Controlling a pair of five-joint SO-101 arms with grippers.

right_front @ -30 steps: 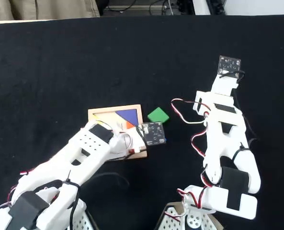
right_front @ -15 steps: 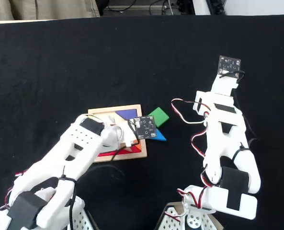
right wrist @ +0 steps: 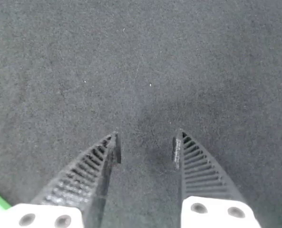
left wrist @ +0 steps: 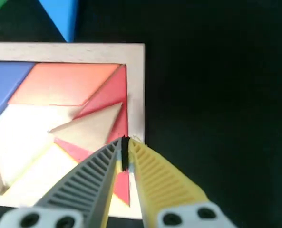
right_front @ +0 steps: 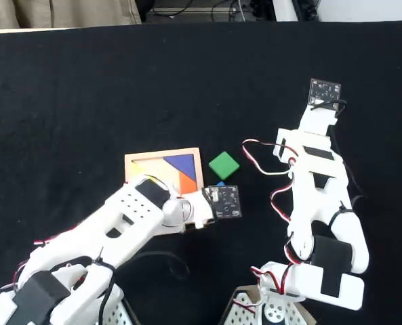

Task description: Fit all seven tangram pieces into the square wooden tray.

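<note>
Above tray, left end effector closed.

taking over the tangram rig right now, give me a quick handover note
Left gripper: shut, tip over a corner of the tray, by the red piece.
Right gripper: open, holding nothing, over the black cloth.
Done: dark blue piece, orange piece and the red piece are in the tray.
Left: green square and light blue triangle lie outside, beside the tray. A loose wood-coloured triangle lies on top of the red piece, so it may need reseating.
</note>
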